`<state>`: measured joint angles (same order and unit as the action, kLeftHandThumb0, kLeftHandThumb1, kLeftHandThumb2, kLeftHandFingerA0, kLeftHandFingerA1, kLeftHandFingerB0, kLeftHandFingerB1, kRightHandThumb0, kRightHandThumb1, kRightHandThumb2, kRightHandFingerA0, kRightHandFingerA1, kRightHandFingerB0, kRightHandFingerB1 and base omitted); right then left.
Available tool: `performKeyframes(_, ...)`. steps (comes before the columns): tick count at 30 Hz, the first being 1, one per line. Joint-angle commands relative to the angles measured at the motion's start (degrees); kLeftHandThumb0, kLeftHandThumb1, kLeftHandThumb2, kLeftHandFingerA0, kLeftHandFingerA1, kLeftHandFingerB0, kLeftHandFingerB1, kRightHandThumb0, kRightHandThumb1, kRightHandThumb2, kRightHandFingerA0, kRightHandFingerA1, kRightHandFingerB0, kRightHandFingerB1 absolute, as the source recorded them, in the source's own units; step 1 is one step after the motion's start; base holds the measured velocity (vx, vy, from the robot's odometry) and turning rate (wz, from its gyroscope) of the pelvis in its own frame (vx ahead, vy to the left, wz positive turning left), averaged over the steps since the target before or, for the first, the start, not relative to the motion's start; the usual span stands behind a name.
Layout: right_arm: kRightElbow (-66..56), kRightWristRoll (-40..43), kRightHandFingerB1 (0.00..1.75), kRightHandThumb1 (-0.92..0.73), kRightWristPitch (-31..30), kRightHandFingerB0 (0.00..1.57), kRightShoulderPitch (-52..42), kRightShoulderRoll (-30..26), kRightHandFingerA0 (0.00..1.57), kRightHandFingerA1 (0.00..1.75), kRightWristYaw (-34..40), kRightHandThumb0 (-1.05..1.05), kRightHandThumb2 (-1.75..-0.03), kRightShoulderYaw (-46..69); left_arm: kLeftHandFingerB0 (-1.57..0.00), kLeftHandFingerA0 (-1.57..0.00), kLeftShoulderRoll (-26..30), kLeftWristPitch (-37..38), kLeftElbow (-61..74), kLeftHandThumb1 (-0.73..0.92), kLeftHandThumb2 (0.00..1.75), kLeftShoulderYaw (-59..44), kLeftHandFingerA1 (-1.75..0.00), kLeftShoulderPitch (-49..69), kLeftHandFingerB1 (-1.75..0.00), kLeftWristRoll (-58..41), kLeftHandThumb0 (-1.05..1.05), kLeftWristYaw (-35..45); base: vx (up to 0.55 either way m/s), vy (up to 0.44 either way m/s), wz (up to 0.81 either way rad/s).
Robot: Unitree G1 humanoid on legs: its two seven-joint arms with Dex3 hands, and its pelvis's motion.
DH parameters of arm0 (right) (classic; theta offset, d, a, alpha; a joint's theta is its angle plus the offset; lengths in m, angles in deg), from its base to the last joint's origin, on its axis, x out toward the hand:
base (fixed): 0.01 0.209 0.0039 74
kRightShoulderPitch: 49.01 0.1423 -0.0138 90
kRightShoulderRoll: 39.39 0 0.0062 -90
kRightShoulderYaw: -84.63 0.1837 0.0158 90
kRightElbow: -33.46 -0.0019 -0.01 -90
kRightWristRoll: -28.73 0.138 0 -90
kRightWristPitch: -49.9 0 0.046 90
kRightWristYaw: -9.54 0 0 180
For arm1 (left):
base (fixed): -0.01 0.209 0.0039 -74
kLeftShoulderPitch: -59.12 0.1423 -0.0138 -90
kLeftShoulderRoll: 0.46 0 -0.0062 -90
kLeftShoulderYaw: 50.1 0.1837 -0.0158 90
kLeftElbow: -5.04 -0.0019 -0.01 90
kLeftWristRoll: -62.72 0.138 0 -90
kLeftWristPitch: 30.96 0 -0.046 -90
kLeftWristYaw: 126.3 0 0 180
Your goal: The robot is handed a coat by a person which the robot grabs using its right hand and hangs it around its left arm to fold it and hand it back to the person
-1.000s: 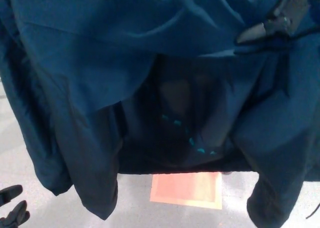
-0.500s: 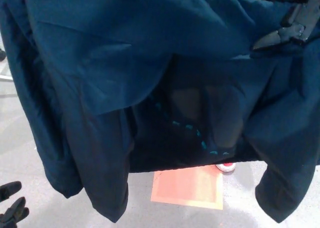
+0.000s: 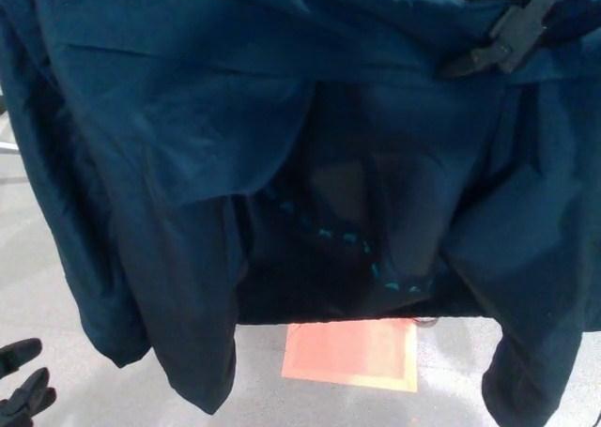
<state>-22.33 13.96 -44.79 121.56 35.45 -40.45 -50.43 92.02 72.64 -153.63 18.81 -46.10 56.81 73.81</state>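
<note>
Coat (image 3: 188,117), dark teal, hangs spread wide right above the orange floor square (image 3: 352,354). Right hand (image 3: 507,42), way up and right of that square, is clamped on the fabric; left hand (image 3: 23,389), off to the square's left, has fingers apart and empty

Pale grey floor (image 3: 103,399), orange rectangle (image 3: 349,352) (paler edge) lying on it
</note>
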Motion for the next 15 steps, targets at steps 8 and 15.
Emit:
performKeyframes(8, 11.92, -12.92, 0.70, -0.70, 14.57, 0.88, -0.67, 5.86, 0.90, 1.13, 33.26, -0.25, -0.60, 2.94, -0.40, -0.50, 1.65, 2.83, 2.17, 0.68, 0.61, -0.82, -0.42, 0.90, -0.37, -2.65, -0.47, 5.18, 0.00, 0.000, 0.00)
performKeyframes(15, 18.71, -19.41, 0.78, -0.83, 12.32, 0.71, 5.25, 8.92, 0.77, 1.17, 45.80, -0.36, -0.65, -0.15, -0.41, -0.50, -0.30, 1.99, 8.19, 0.72, 0.61, -1.14, -0.43, 2.82, -0.38, -5.12, -0.40, 9.77, 0.00, 0.000, 0.00)
